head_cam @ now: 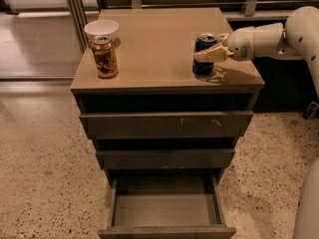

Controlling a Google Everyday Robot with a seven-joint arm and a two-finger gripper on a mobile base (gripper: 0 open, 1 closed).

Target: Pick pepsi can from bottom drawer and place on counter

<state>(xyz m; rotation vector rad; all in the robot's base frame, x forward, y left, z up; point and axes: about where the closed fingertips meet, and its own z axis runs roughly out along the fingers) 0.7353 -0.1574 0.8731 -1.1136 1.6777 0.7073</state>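
Observation:
The pepsi can [203,66], dark blue with a silver top, stands upright on the tan counter [159,49] near its right front corner. My gripper [209,48] reaches in from the right at can height. One finger lies across the can's front and the other is behind it, and the gripper is opening around the can. The bottom drawer [164,210] is pulled out below, and its grey inside holds nothing.
A brown-and-gold can [104,57] stands at the counter's left front, with a white bowl [101,29] just behind it. The two upper drawers [164,126] are slightly out. A speckled floor surrounds the cabinet, and a railing runs behind it.

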